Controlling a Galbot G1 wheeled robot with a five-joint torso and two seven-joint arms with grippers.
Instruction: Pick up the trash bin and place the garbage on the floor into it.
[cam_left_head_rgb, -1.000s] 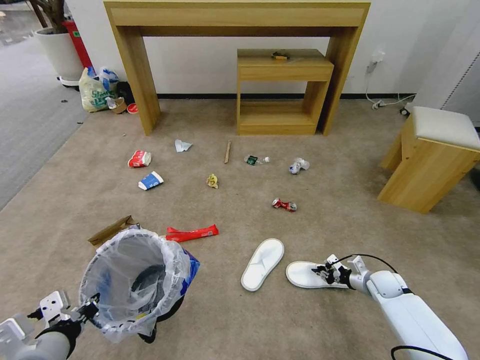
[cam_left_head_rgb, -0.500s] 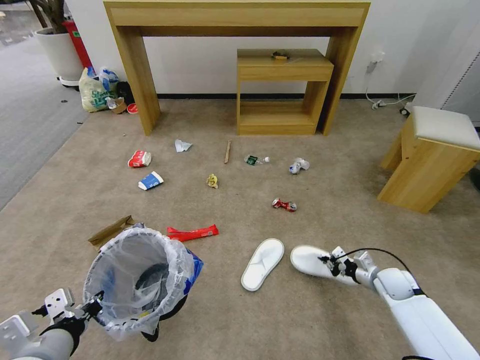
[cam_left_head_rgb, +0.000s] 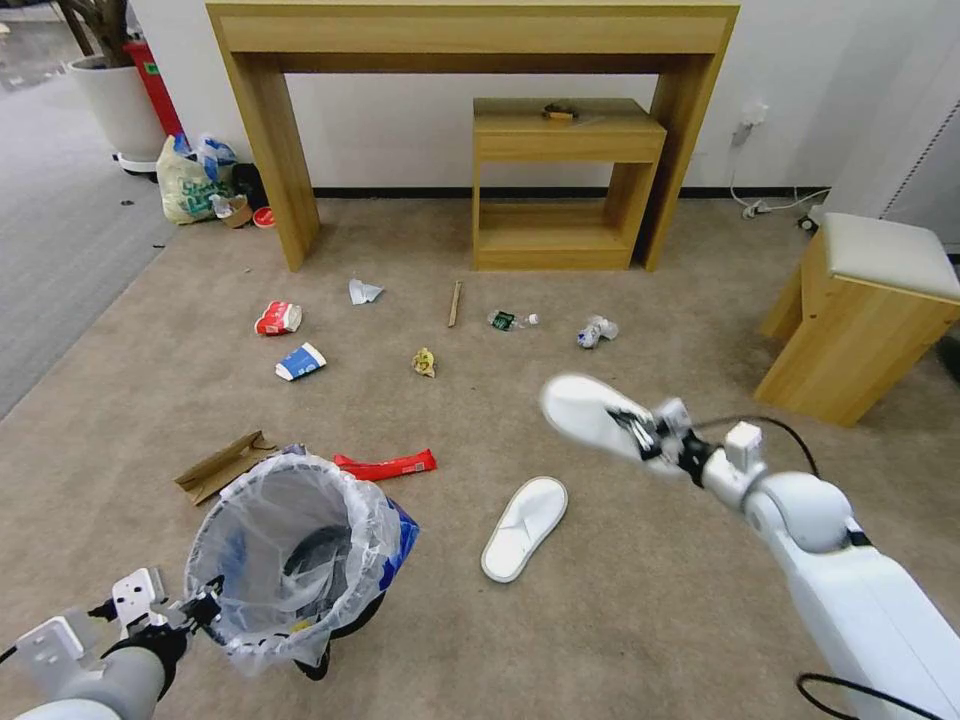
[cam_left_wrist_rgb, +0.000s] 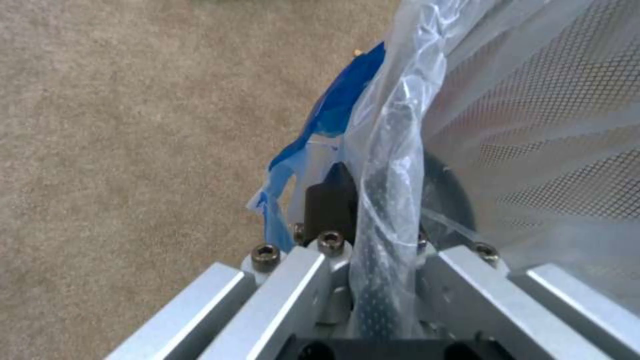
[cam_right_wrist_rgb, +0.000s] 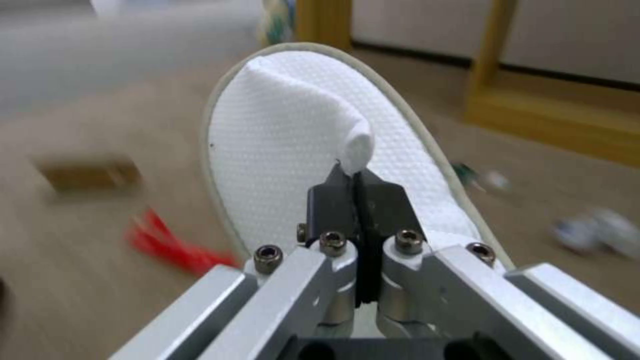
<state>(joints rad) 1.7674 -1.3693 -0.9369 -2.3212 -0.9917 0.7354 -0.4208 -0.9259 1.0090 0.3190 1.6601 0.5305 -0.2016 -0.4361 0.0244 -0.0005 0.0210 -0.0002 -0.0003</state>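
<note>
The trash bin (cam_left_head_rgb: 300, 555), black with a crinkly clear liner and a blue patch, hangs tilted at lower left. My left gripper (cam_left_head_rgb: 200, 607) is shut on its rim, and the liner (cam_left_wrist_rgb: 387, 165) runs between the fingers. My right gripper (cam_left_head_rgb: 640, 432) is shut on the strap of a white slipper (cam_left_head_rgb: 585, 408) and holds it in the air right of centre; the wrist view shows the slipper (cam_right_wrist_rgb: 300, 135) close up. A second white slipper (cam_left_head_rgb: 525, 527) lies on the beige floor (cam_left_head_rgb: 620, 620). A red wrapper (cam_left_head_rgb: 385, 465), cardboard (cam_left_head_rgb: 220, 466) and crushed cups (cam_left_head_rgb: 280, 318) lie beyond the bin.
A wooden console table (cam_left_head_rgb: 470, 40) and a small shelf unit (cam_left_head_rgb: 560, 180) stand at the back wall. A padded stool (cam_left_head_rgb: 860, 310) is at right. A pale-yellow shopping bag (cam_left_head_rgb: 185, 180) and a planter (cam_left_head_rgb: 115, 95) sit at far left. More litter (cam_left_head_rgb: 597, 330) dots mid-floor.
My right gripper has lifted one white slipper off the floor and carried it up and away. The bin in my left gripper has shifted slightly right.
</note>
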